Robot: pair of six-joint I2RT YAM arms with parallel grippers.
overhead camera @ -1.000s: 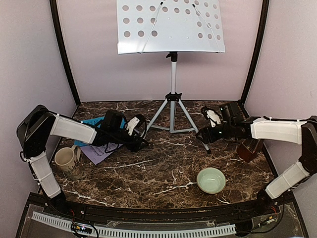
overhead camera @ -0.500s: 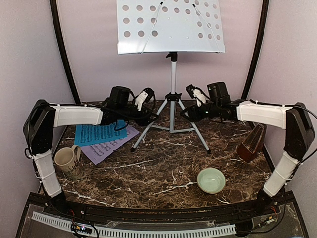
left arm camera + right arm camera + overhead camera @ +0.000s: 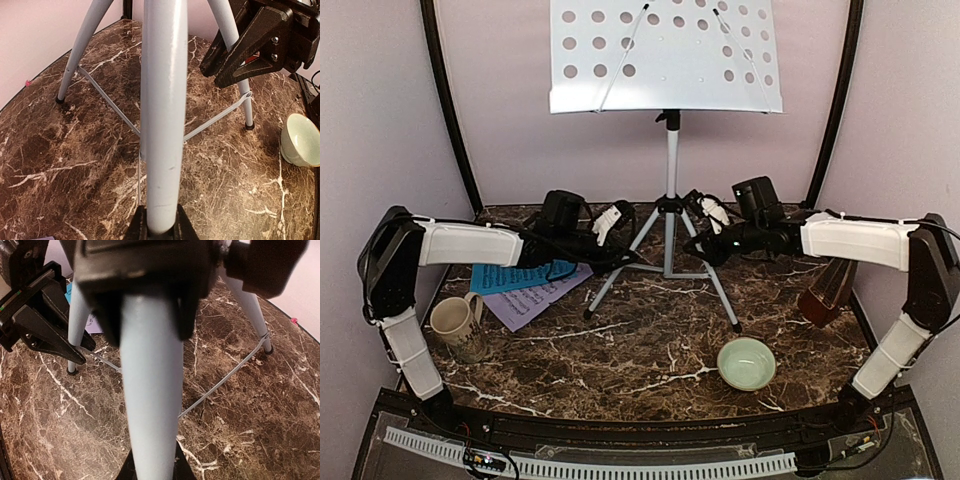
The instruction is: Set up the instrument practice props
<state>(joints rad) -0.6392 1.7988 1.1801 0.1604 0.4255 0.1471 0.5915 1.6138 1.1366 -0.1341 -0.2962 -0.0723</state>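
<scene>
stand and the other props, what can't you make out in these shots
- Top view: the upper edge cuts off the stand's desk top.
- Top view: the right arm hides the metronome's top.
- Top view: the left arm covers part of the blue sheet; print too small to read.
- Left wrist: the right edge cuts off the bowl.
- Right wrist: a dark blur fills the top, too close to the lens.

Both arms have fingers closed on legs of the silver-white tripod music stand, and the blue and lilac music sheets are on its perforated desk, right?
No. The blue music sheet and lilac music sheet lie on the brown marble table; the top external view shows the perforated desk of the silver-white tripod music stand bare. The rest holds.
</scene>
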